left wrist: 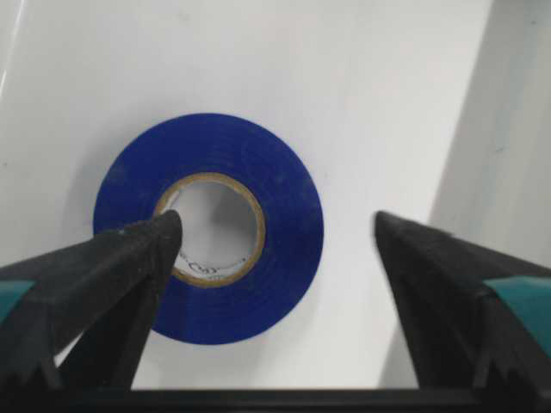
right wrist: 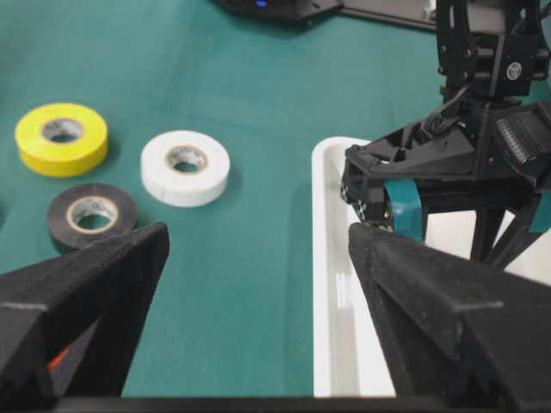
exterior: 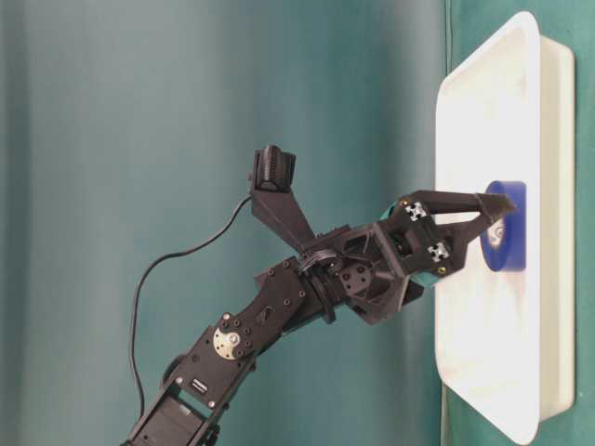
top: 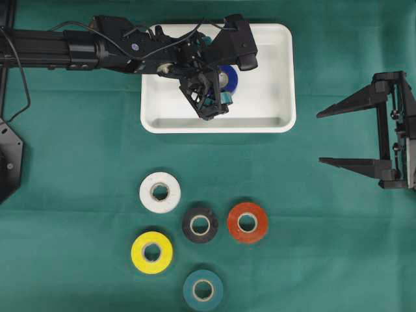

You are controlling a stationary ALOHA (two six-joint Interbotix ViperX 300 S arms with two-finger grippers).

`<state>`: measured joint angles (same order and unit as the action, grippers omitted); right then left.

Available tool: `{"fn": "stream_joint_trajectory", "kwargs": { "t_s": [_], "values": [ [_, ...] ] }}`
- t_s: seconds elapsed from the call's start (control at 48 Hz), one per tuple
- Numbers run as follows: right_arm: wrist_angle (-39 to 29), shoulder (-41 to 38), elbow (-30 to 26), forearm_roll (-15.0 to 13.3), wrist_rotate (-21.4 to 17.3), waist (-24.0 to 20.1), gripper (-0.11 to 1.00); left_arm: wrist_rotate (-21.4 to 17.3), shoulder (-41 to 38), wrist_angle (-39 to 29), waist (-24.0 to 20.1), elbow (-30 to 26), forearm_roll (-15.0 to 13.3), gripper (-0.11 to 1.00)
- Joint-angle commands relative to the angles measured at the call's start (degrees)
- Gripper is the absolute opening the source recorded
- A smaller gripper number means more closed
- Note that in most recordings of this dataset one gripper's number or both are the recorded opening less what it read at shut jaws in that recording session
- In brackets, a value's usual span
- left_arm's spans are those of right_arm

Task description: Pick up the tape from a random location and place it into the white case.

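Note:
A blue tape (top: 230,77) roll lies flat on the floor of the white case (top: 279,65), free of any grip. My left gripper (top: 218,94) hangs just over it, open wide. In the left wrist view the left fingertip (left wrist: 159,237) sits over the hole of the blue tape (left wrist: 284,232), while the right finger stands apart over the bare white case (left wrist: 387,86). The table-level view shows the left gripper (exterior: 497,218) at the tape (exterior: 509,237) inside the case (exterior: 483,111). My right gripper (top: 320,138) rests open at the right edge, holding nothing.
Several more rolls lie on the green cloth in front of the case: white (top: 145,192), black (top: 187,226), red-orange (top: 234,223), yellow (top: 138,252) and teal (top: 190,290). The right wrist view shows the case rim (right wrist: 331,284) between the jaws of my right gripper (right wrist: 258,237).

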<state>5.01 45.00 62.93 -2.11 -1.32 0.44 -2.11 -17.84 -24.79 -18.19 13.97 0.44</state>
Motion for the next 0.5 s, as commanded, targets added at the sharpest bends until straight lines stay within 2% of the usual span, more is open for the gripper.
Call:
{"fn": "stream_joint_trajectory", "kwargs": {
  "t_s": [0.0,0.229,0.48],
  "values": [
    [0.35,-0.09,-1.32,-0.09,-0.09,0.09,0.91,0.00,1.32,0.00,-0.09,-1.05,0.09,0.93],
    [0.18,-0.09,-1.41,-0.09,-0.09,0.09,0.91,0.00,3.43,-2.29,-0.09,-1.14,0.09,0.94],
    [0.18,0.18,-1.67,-0.09,-0.09,0.09,0.91,0.00,10.37,-5.80,-0.09,-1.49,0.09,0.94]
  ]
}}
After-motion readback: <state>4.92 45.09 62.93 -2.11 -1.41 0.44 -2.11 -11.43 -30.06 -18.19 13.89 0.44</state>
